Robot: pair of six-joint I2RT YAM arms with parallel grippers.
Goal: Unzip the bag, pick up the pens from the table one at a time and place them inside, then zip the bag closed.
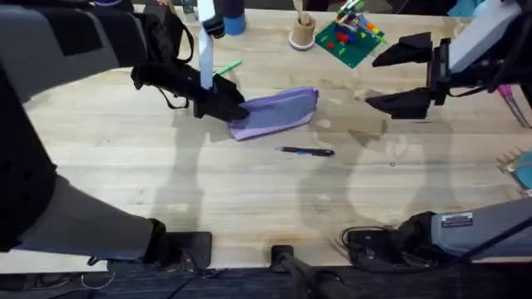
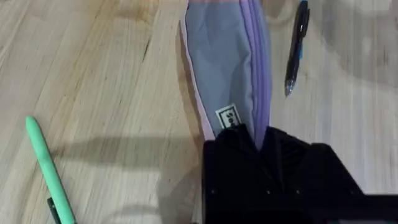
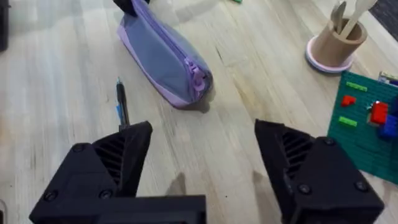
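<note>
The lilac bag (image 1: 278,112) lies on the table (image 1: 249,191) left of centre. My left gripper (image 1: 229,110) is shut on its left end, and the left wrist view shows the black fingers (image 2: 239,149) pinching the bag (image 2: 227,68) at that end. The zipper runs closed along the top, with its pull (image 3: 198,81) at the bag's (image 3: 161,56) right end. My right gripper (image 1: 407,79) hangs open to the right of the bag, holding nothing. The dark pen (image 1: 307,151) lies in front of the bag. The green pen (image 1: 226,66) lies behind my left arm.
A wooden cup (image 1: 302,31) with utensils and a green baseplate (image 1: 349,37) with bricks stand at the back. A pink-handled tool (image 1: 515,104) and a teal object (image 1: 524,170) sit at the right edge. Bare wood lies in front of the dark pen.
</note>
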